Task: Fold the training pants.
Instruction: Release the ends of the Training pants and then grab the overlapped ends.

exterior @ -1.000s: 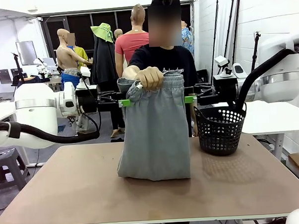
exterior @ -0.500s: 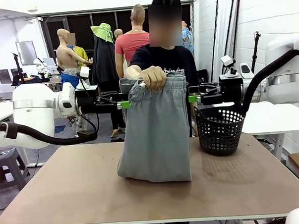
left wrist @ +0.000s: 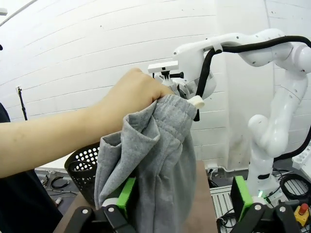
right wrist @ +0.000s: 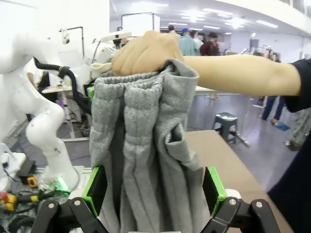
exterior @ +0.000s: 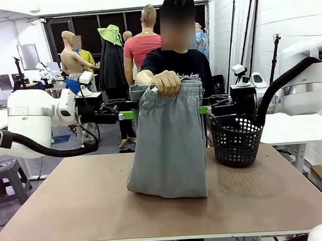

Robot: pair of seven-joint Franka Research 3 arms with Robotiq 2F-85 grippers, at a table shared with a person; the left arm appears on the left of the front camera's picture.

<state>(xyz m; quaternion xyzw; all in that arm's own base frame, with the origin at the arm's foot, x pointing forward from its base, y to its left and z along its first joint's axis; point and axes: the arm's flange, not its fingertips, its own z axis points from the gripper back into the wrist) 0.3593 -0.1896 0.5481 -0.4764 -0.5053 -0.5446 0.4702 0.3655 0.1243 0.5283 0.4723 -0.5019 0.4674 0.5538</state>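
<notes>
A person's hand [exterior: 167, 83] holds the light grey training pants [exterior: 167, 147] up by the gathered waistband, and their lower end rests on the table [exterior: 74, 209]. My left gripper [exterior: 127, 115] stands open at the pants' left edge, just below the waistband. My right gripper [exterior: 204, 109] stands open at the right edge. In the left wrist view the training pants [left wrist: 150, 160] hang over the left green pad, partly inside my open left gripper [left wrist: 184, 199]. In the right wrist view the bunched training pants [right wrist: 146, 145] hang between the two green pads of my open right gripper [right wrist: 154, 194].
A black mesh basket [exterior: 237, 141] stands on the table's right side, just below my right arm. The person stands at the far edge behind the pants. Bare tabletop lies in front of the pants and to their left.
My left gripper has drawn back a little to the left. The right gripper has shifted slightly beside the pants. The person's hand still holds the waistband.
</notes>
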